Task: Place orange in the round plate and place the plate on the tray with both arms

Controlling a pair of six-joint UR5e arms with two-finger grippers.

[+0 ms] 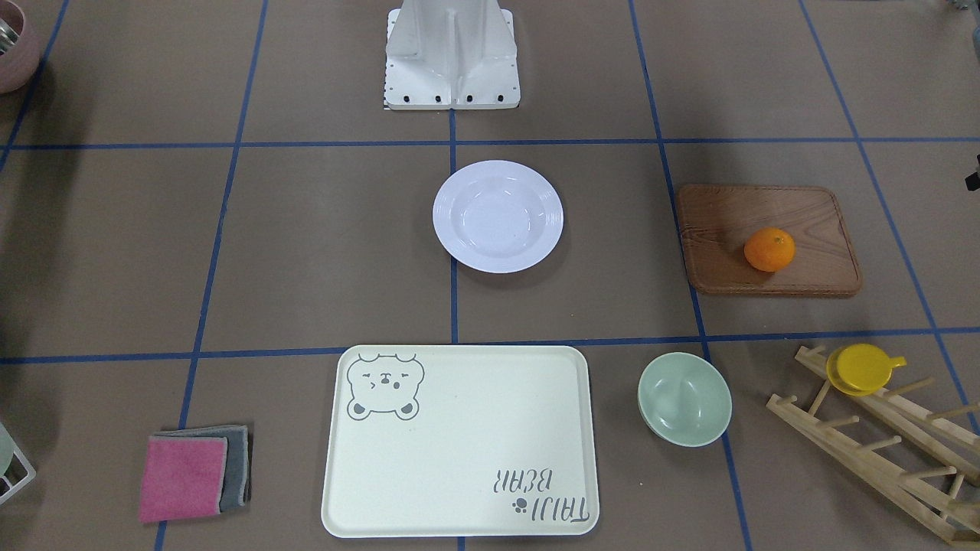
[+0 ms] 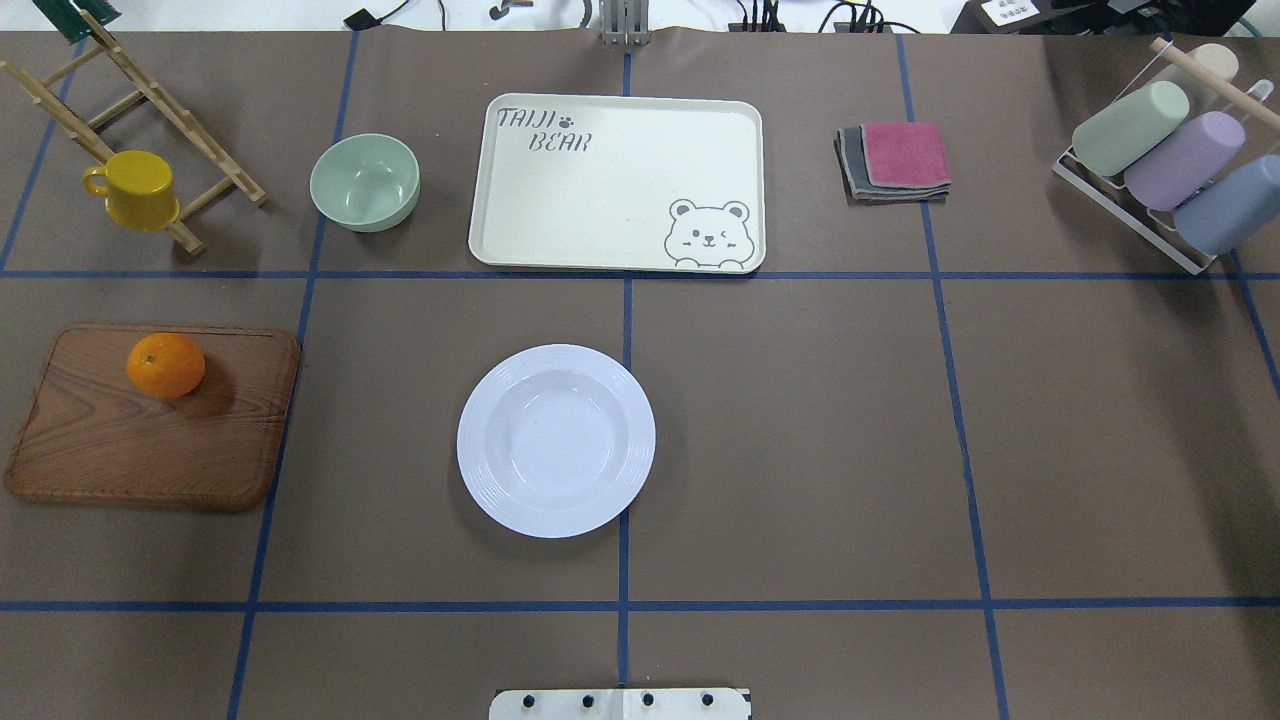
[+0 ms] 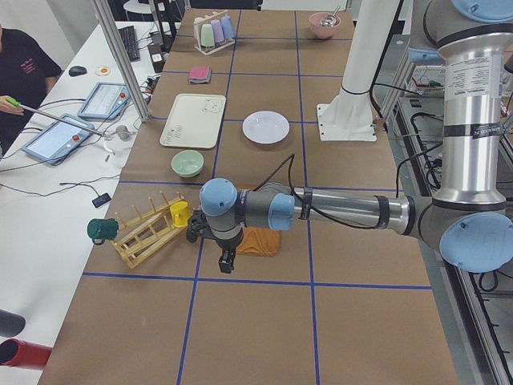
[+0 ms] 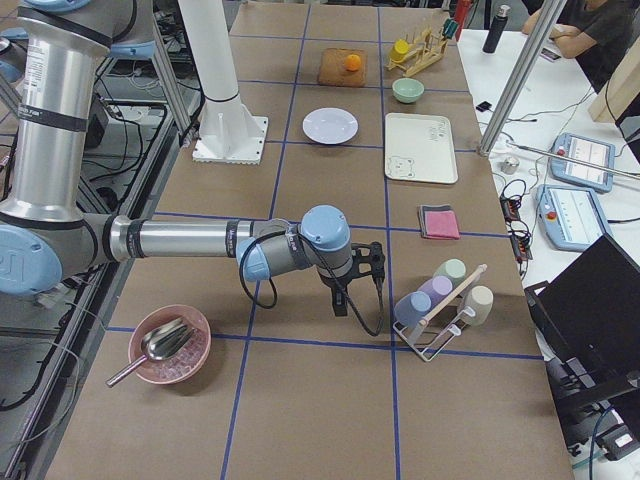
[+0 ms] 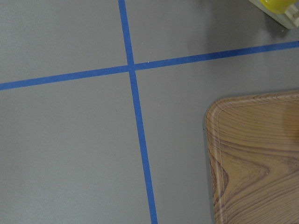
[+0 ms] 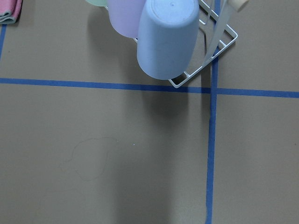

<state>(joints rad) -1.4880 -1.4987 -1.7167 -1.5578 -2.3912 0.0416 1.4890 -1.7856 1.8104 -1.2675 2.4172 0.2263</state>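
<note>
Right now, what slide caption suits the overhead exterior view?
The orange rests on the wooden board; the round plate sits empty mid-table, tray beyond it.

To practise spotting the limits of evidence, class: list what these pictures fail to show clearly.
1. Left gripper: seen only in the exterior left view, small; open or shut unclear.
2. Right gripper: likewise, exterior right view only.
3. Orange: hidden behind the left arm in the exterior left view.
4. Yellow cup: cut off by the left wrist view's top edge.
</note>
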